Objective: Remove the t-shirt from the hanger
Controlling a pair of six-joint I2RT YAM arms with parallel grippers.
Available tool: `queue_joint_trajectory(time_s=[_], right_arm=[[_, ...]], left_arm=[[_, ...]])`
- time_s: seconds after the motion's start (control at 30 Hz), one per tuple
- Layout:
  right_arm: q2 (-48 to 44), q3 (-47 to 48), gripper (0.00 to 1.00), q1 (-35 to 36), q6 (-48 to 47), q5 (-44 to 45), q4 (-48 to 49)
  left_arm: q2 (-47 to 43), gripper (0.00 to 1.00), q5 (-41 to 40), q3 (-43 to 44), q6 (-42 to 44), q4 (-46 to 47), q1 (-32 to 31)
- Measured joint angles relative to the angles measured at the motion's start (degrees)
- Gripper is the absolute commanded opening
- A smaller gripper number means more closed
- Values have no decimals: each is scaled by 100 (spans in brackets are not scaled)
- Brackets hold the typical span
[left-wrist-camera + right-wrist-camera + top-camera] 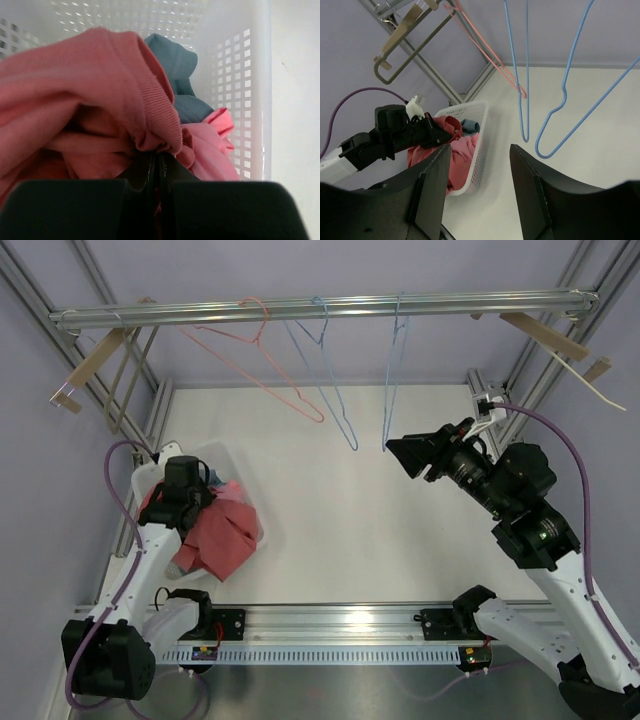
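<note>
The salmon-red t-shirt [215,535] lies bunched in and over the white basket [226,452] at the left, off any hanger. My left gripper [184,495] is shut on a fold of it; in the left wrist view the cloth [90,85] is pinched between the closed jaws of the gripper [156,161]. A bare pink hanger [262,360] and two bare blue hangers [330,380] [392,370] hang from the rail [330,308]. My right gripper [405,455] is open and empty, raised beside the right blue hanger [570,100].
The basket [240,75] also holds a teal garment [175,60] and a pink garment [210,150]. Wooden hangers [100,355] [545,335] sit at both ends of the rail. Aluminium frame posts stand at the table's back corners.
</note>
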Motion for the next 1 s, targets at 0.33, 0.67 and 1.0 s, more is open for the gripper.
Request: queue_joint_trajectory(time_s=[0.33, 0.67, 1.0], right_arm=[[-142, -315, 58, 680, 116, -31, 7], [-275, -256, 58, 1062, 90, 142, -37], [-463, 138, 59, 1172, 96, 37, -85]], left_arm=[[354, 16, 597, -444, -767, 1222, 7], [-247, 99, 636, -236, -837, 1207, 0], [-1008, 99, 1878, 680, -737, 994, -2]])
